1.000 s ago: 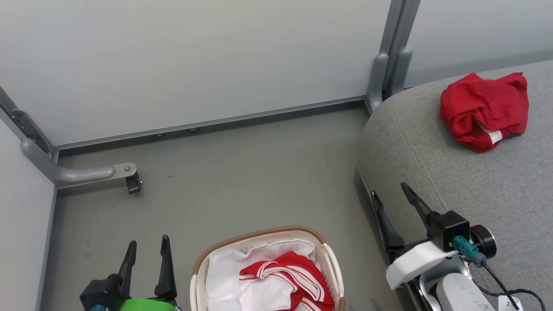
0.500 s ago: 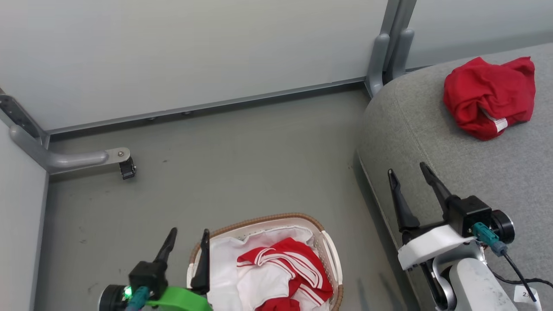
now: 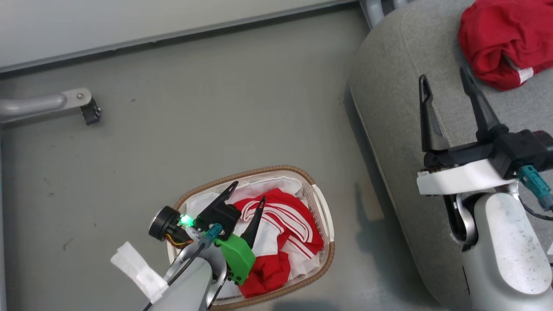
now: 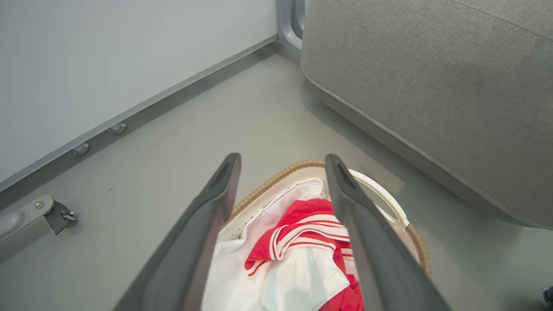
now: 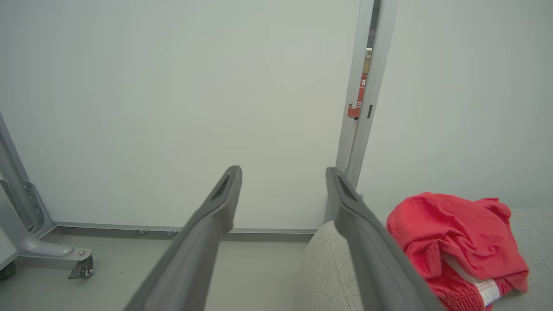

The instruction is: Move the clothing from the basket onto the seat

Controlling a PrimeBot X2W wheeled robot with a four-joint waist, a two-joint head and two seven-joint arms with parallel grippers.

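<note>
Right wrist view gives me the white partition wall (image 5: 173,108) with a red tag (image 5: 355,110) in its post gap. Head view gives me the grey floor (image 3: 216,86) and both arms.

Seat (image 3: 397,86): big grey cushion on the right. Basket (image 3: 323,216) is on the floor near it, not touching. Left wrist view looks straight in and shows the white liner (image 4: 233,276).

Left gripper (image 3: 249,191) is over the basket, fingers spread wide, nothing between them. I can't tell if the tips touch cloth. Right gripper (image 3: 443,73) is over the seat edge, equally wide, empty, tips short of the red garment (image 3: 505,39).

That one sits bunched on the seat with a white tag showing. Red-and-white garment (image 3: 289,220) lies crumpled in the basket on the liner, stripes up.
</note>
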